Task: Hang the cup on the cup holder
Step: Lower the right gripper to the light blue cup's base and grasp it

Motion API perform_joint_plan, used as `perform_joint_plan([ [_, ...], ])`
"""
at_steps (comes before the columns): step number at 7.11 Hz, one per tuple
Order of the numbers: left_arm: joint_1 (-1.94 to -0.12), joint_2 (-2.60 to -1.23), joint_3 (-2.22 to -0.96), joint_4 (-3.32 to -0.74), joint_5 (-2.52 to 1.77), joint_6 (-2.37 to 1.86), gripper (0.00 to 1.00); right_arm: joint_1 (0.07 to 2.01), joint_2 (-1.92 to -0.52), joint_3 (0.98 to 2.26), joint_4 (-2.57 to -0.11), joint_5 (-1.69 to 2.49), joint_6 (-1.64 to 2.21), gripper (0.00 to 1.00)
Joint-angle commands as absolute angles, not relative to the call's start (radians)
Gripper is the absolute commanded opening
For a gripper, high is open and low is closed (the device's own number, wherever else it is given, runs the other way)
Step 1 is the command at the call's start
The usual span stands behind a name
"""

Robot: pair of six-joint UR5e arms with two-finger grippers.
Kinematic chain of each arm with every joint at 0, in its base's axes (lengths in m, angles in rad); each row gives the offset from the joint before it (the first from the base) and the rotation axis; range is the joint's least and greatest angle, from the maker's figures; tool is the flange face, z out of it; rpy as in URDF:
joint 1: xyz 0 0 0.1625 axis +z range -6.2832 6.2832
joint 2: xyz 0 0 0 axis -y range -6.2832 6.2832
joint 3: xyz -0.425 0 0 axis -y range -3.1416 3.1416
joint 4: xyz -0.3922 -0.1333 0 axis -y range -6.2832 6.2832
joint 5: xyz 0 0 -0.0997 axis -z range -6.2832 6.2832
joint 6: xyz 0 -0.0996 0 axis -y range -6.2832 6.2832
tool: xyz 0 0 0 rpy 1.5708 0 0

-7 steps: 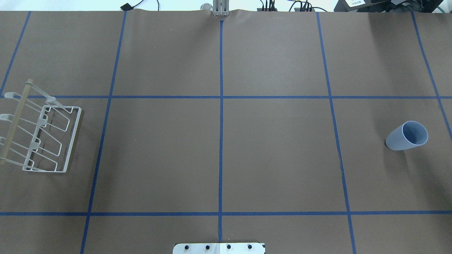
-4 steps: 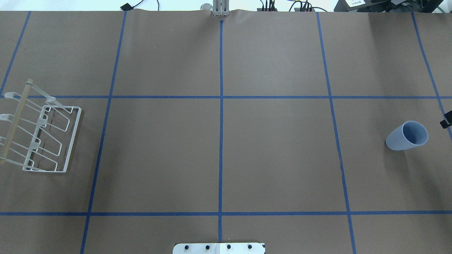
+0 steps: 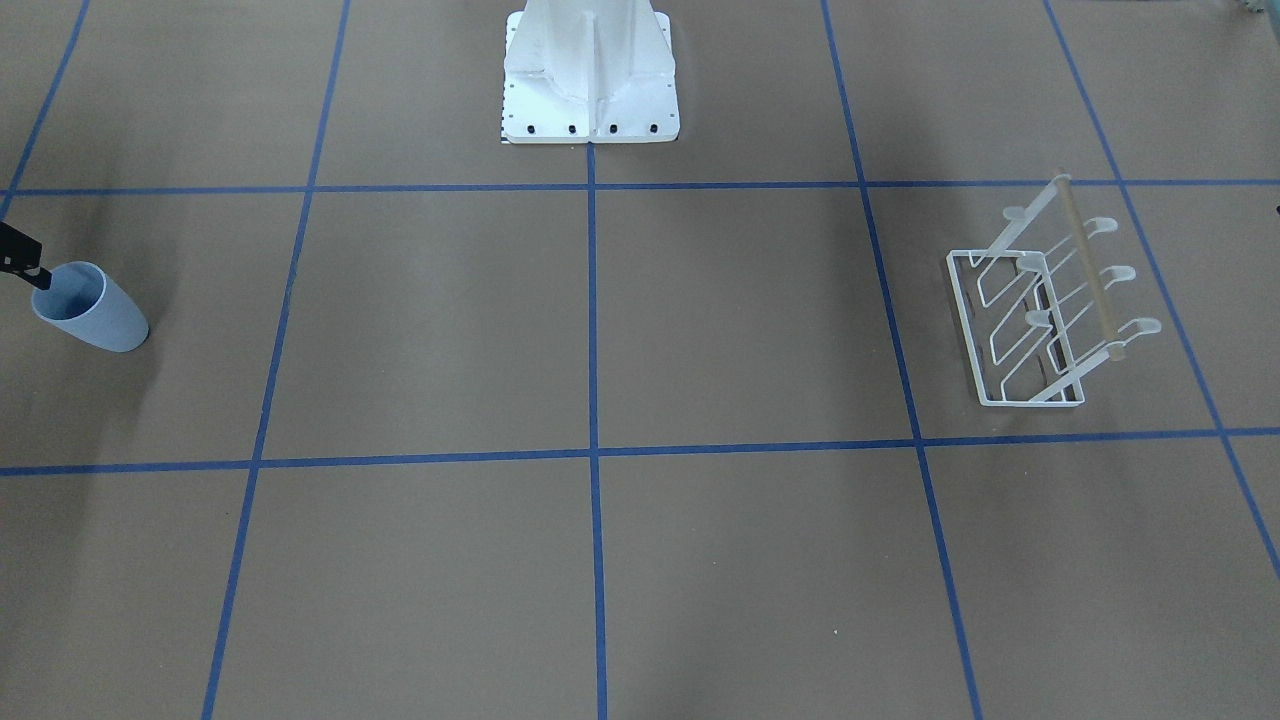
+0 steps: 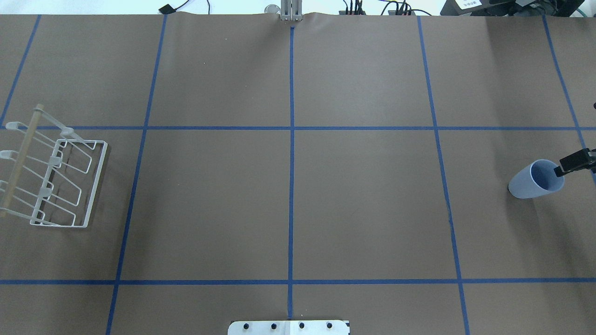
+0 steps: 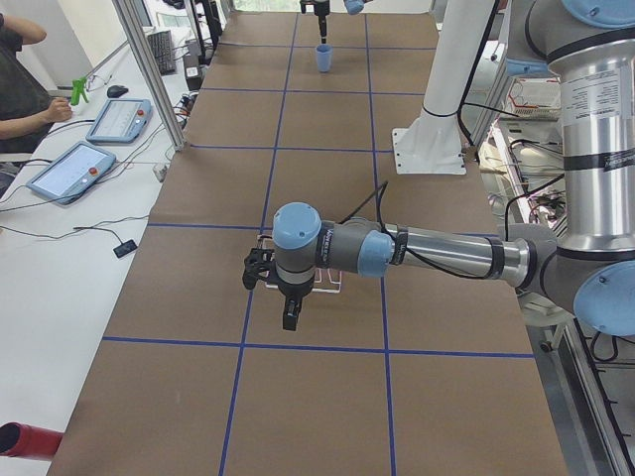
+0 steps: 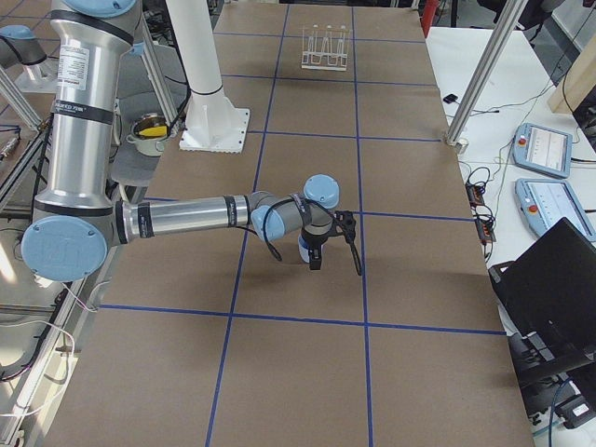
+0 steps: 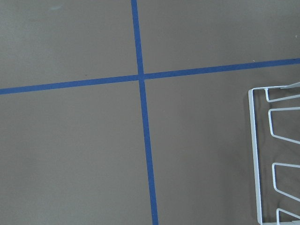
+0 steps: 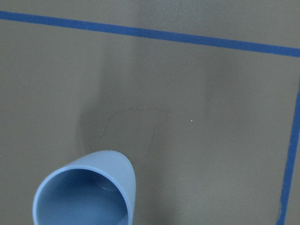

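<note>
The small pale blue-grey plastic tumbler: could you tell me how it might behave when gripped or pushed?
The small pale blue-grey plastic tumbler looks hollow and empty, so probably light. Standing on its narrower base, it may tip if pushed near the rim. Its smooth, tapered wall could slip in a grip.

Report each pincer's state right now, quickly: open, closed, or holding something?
Left pincer: cannot be told; seen only from the side, near the cup holder.
Right pincer: cannot be told; one finger shows at the cup's rim.

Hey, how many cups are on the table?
1. The cup stands upright near the table's right end; none hangs on the cup holder at the left end.
</note>
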State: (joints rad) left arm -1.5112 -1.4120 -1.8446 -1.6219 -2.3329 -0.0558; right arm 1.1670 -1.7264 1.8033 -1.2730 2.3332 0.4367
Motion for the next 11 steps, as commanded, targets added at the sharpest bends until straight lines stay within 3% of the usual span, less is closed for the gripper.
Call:
perform_joint_plan([
  [1, -1.511, -1.410, -1.844, -1.624, -2.332, -0.052, 0.98, 1.161, -1.727, 1.796, -1.266, 2.330, 0.448, 1.00],
  [4, -1.511, -1.410, -1.847, -1.626, -2.332, -0.052, 0.98, 1.123, -1.712, 1.770, -1.266, 2.324, 0.488, 1.00],
  [5, -1.511, -1.410, -1.848, -1.626, -2.332, -0.052, 0.98, 1.114, -1.709, 1.770, -1.266, 2.324, 0.489, 0.93],
  [6, -1.511, -1.410, -1.848, -1.626, -2.332, -0.051, 0.98, 1.105, -1.707, 1.755, -1.266, 2.322, 0.489, 0.71],
  [7, -1.511, -1.408, -1.848, -1.626, -2.332, -0.051, 0.98, 1.104, -1.707, 1.753, -1.264, 2.324, 0.489, 0.09],
  [8, -1.511, -1.408, -1.848, -1.626, -2.332, -0.051, 0.98, 1.104, -1.706, 1.758, -1.264, 2.327, 0.491, 0.00],
  [11, -1.511, -1.410, -1.853, -1.626, -2.333, -0.057, 0.98, 1.112, -1.710, 1.808, -1.267, 2.358, 0.492, 0.00],
])
